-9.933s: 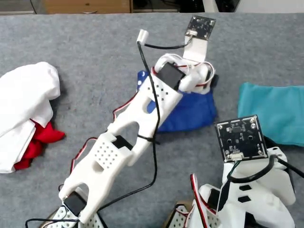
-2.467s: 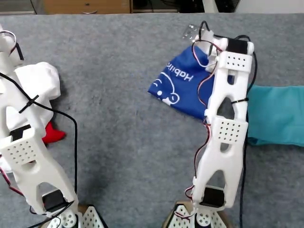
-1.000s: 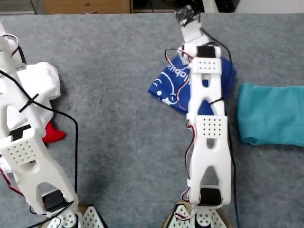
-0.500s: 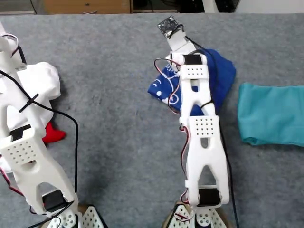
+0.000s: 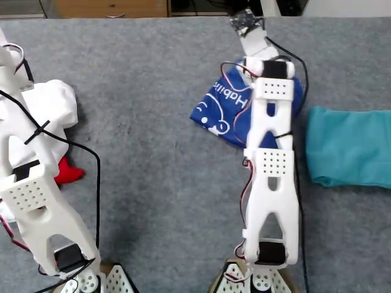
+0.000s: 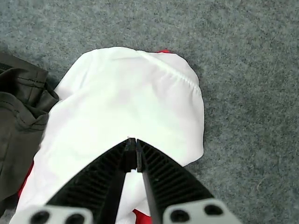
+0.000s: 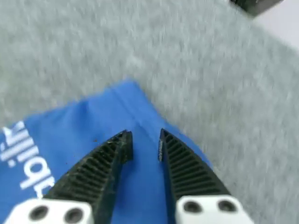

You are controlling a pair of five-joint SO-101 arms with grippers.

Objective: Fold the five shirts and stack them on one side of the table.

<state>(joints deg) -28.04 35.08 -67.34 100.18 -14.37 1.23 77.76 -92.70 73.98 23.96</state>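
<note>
The high camera looked steeply down over the grey table, with both arm bases at its lower edge. The left wrist camera faced down, close over the white shirt — shared with the high view's left side. The right wrist camera hung close above the blue shirt — likewise shared.

The left claw is pinched together, the right claw slightly parted.

Right arm rightward over blue shirt

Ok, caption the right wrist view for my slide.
Right arm's jaws, slightly apart, poised over a corner of the blue shirt on the grey table.
</note>
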